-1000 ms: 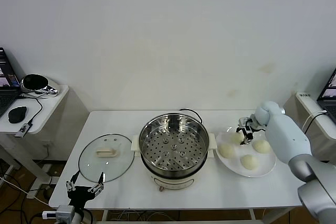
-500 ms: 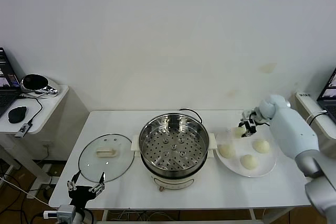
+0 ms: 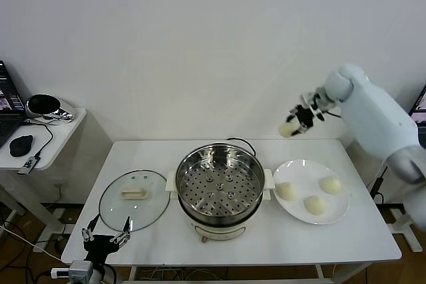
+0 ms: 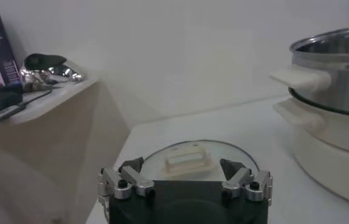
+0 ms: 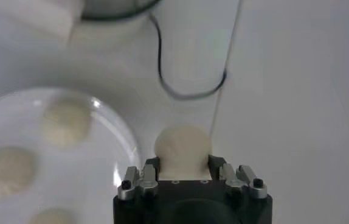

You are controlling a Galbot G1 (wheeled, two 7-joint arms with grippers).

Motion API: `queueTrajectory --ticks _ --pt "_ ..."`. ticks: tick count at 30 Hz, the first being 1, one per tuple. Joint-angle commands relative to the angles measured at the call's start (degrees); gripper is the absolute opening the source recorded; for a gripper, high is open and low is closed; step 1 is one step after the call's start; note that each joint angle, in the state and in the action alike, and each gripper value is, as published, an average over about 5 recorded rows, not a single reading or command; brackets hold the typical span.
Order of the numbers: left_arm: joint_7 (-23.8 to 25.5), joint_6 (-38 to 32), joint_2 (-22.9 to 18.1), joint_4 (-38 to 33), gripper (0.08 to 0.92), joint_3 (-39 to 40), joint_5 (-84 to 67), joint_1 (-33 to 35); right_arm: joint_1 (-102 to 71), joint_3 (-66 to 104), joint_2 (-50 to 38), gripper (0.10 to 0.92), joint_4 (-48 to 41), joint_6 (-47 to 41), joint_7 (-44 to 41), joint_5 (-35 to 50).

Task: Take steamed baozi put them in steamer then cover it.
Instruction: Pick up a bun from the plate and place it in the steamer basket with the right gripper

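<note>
**One bun in the air, three on the plate**

One small round cream-white dough bun (image 3: pixel 287 129) is pinched between the right gripper (image 3: pixel 297 121) fingers, held high above the white table (image 3: pixel 160 244), over the gap between the pot and the plate. The right wrist view shows the bun (image 5: pixel 183 150) squeezed between both jaws. Three matching buns (image 3: pixel 315 193) lie apart on the flat round white plate (image 3: pixel 336 215), right of the pot. The round shiny stainless-steel steamer pot (image 3: pixel 220 188) sits mid-table on its cream-white base, perforated tray bare. The round clear glass lid with cream-white handle (image 3: pixel 134 197) lies flat on the table, just left of the pot. The left gripper (image 3: pixel 105 239) hangs at the near table edge by the lid, fingers spread wide, holding nothing.
</note>
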Motion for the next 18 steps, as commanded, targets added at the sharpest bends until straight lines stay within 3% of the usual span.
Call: queueTrajectory --ticks 1,5,14,18 --pt "-0.3 0.0 -0.3 -1.0 0.823 -0.2 -0.2 0.6 8.3 -6.3 12.0 0.510 -5.4 21.7 -6.8 15.0" --pt "-0.5 -0.2 -0.6 -2.3 0.823 -0.2 -0.1 1.6 6.9 -7.2 15.8 0.516 -5.9 30.0 -8.1 17.7" --pt "-0.9 -0.6 -1.8 -2.5 0.823 0.0 0.6 2.6 5.2 -13.3 14.3 0.516 9.8 30.0 -8.1 9.3" --pt "-1.1 -1.0 -2.3 -2.4 0.823 0.3 1.3 2.7 4.9 -15.7 13.8 0.507 12.2 30.1 -7.6 4.9"
